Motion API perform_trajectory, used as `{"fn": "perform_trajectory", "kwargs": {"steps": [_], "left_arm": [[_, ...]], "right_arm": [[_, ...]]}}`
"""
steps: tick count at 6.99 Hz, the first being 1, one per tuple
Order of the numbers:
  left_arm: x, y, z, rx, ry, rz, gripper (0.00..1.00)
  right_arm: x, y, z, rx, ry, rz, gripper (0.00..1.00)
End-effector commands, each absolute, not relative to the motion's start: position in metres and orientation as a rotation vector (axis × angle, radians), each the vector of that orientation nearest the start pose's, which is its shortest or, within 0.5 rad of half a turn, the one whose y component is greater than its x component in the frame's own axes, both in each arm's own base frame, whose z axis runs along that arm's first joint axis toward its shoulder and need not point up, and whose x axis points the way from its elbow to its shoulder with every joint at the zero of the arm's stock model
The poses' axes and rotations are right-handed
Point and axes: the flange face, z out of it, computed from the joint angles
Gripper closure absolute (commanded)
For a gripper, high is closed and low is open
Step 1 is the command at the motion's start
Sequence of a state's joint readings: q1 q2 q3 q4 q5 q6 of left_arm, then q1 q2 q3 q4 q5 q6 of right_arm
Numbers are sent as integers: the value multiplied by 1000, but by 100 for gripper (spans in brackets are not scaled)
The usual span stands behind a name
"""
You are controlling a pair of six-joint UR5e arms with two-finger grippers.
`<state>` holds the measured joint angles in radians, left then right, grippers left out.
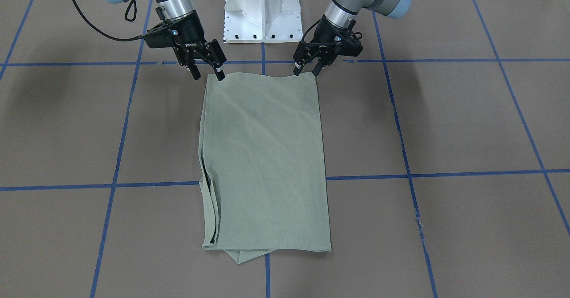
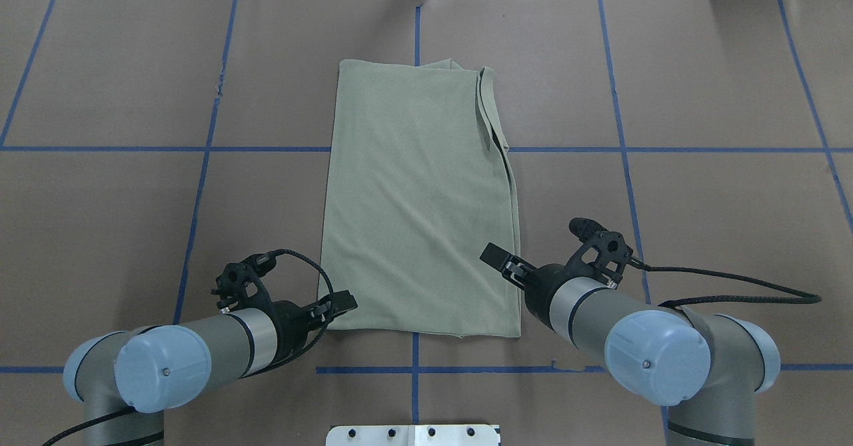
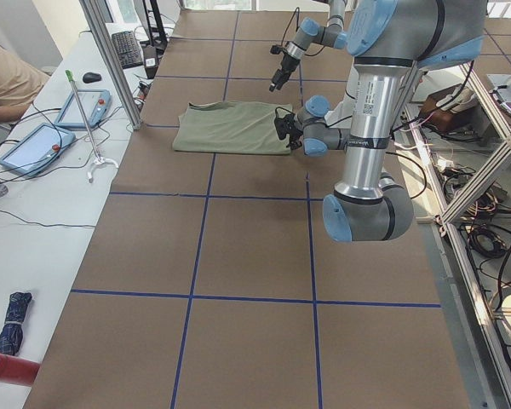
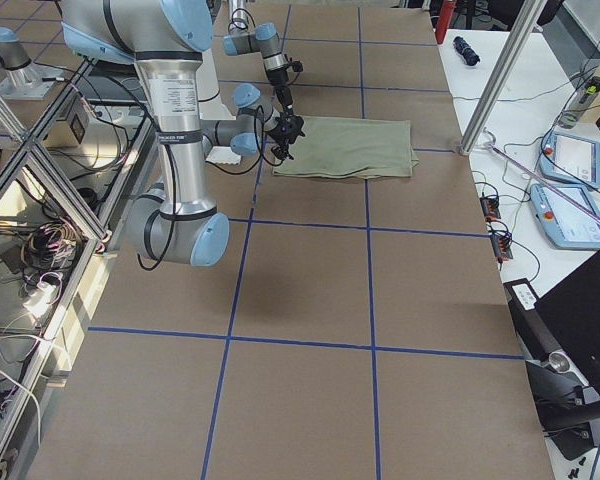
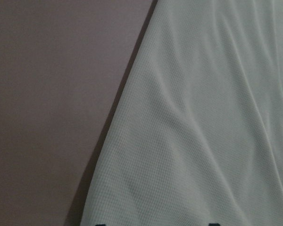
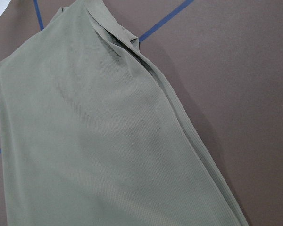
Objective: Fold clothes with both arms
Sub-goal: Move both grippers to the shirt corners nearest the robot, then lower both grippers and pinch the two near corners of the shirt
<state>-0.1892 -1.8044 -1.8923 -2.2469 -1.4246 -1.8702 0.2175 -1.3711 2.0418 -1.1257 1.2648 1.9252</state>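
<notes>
Left gripper (image 1: 306, 71) sits at the shirt's near corner, jaws wide, holding nothing. The shirt (image 1: 265, 155) lies flat mid-table (image 1: 445, 124), already a long strip, so I'd guess the end-over-end fold is next: pinch both near corners and carry them to the far end. Right gripper (image 1: 207, 76) is the same, wide and empty. Its white lettering (image 1: 190, 44) is too blurry to read.
</notes>
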Motion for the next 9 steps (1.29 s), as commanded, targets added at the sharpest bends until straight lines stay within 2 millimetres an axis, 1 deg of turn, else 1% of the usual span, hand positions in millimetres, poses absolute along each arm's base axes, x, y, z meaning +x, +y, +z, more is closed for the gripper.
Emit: {"fn": "perform_trajectory", "kwargs": {"steps": [1, 6, 9], "left_arm": [[524, -248, 316, 60, 1233, -513, 23], [529, -249, 324, 61, 1213, -505, 23], [532, -247, 323, 69, 1213, -489, 23]], "right_arm": [[-476, -269, 289, 210, -1144, 681, 2], [-481, -263, 291, 218, -1139, 676, 1], [-482, -260, 290, 220, -1143, 673, 1]]}}
